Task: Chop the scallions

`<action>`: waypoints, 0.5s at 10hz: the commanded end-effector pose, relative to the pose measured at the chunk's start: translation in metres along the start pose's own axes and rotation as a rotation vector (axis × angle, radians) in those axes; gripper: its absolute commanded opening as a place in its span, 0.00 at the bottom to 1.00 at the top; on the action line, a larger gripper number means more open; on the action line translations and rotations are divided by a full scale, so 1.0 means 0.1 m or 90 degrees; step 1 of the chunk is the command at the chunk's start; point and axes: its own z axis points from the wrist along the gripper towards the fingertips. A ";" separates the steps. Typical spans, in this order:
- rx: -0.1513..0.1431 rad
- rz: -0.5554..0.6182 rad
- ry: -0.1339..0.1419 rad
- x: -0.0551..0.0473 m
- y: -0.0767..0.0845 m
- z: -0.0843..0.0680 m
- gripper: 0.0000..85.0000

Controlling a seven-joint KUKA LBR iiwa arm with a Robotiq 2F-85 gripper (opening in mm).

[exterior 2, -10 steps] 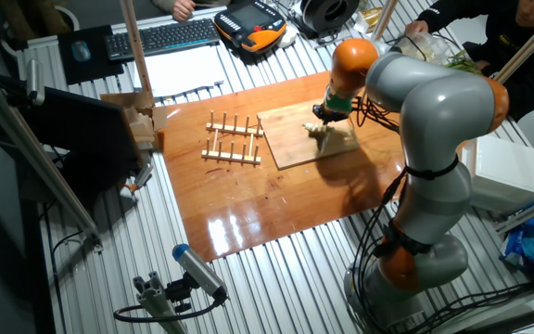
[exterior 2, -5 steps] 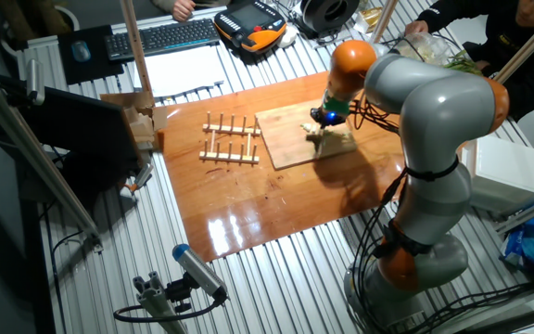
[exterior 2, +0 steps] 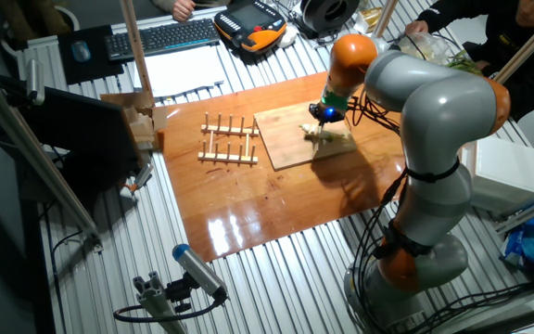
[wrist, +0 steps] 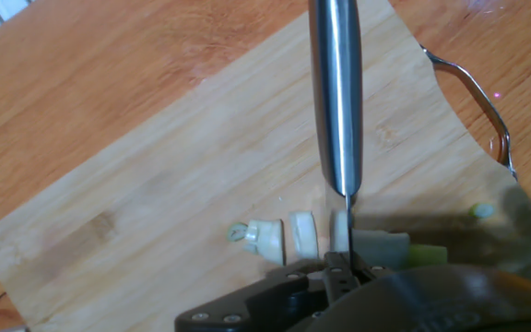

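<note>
The gripper point(wrist: 339, 269) is clamped on a knife point(wrist: 336, 92) whose handle runs straight ahead of the fingers, while the scallions point(wrist: 339, 238) lie crosswise beneath it on the wooden board point(wrist: 182, 194), cut slices to its left.

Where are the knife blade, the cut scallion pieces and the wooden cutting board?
knife blade point(wrist: 337, 92), hand view, thin steel between the handle and the fingers
scallion pieces point(wrist: 303, 233), hand view, middle cut slice
cutting board point(wrist: 155, 203), hand view, bare wood left of the blade
</note>
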 end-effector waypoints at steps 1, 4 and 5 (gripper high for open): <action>0.001 0.000 0.000 0.00 0.00 -0.02 0.00; 0.010 -0.012 0.009 -0.05 -0.03 -0.12 0.00; 0.015 -0.018 0.009 -0.07 -0.05 -0.14 0.00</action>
